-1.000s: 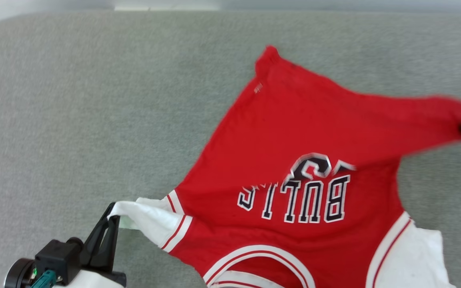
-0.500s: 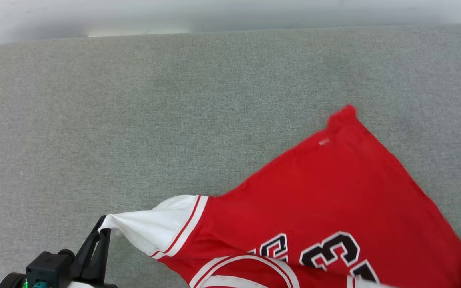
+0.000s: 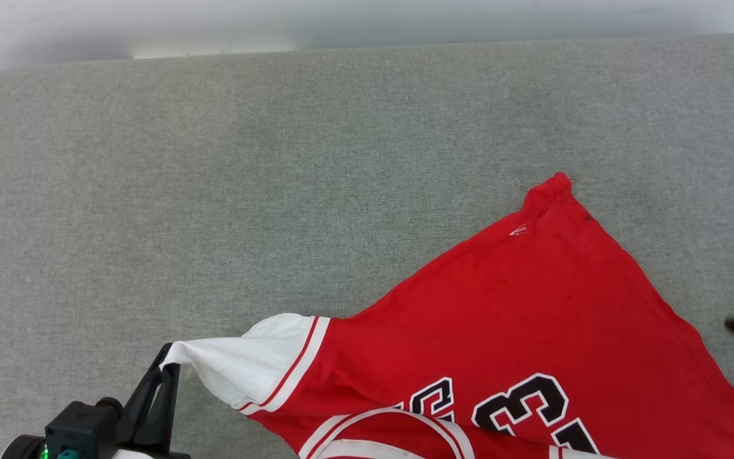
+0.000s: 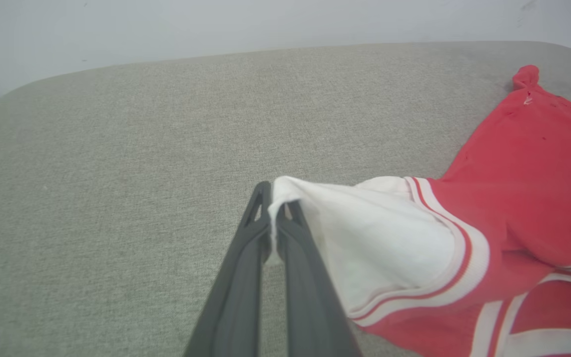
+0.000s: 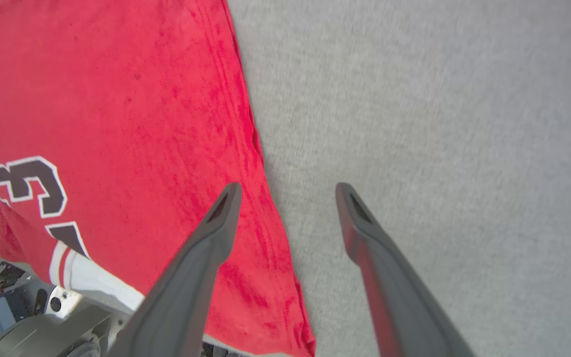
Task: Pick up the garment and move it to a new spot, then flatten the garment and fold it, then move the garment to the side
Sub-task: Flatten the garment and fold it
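A: Grippers?
B: We see the left gripper (image 3: 166, 360) clamped on the white sleeve (image 4: 379, 233) of the garment (image 3: 532, 306). The right gripper (image 5: 288, 191) is spread wide and empty.
A: Change?
B: The right one has let go of the hem. The garment lies near right on the grey cushion (image 3: 278, 159).

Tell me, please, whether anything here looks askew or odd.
Yes: the red T-shirt with white sleeves lies diagonally on the grey fabric surface, not flat. Its white sleeve is pulled to a point in the shut left gripper, and its far hem corner is bunched.
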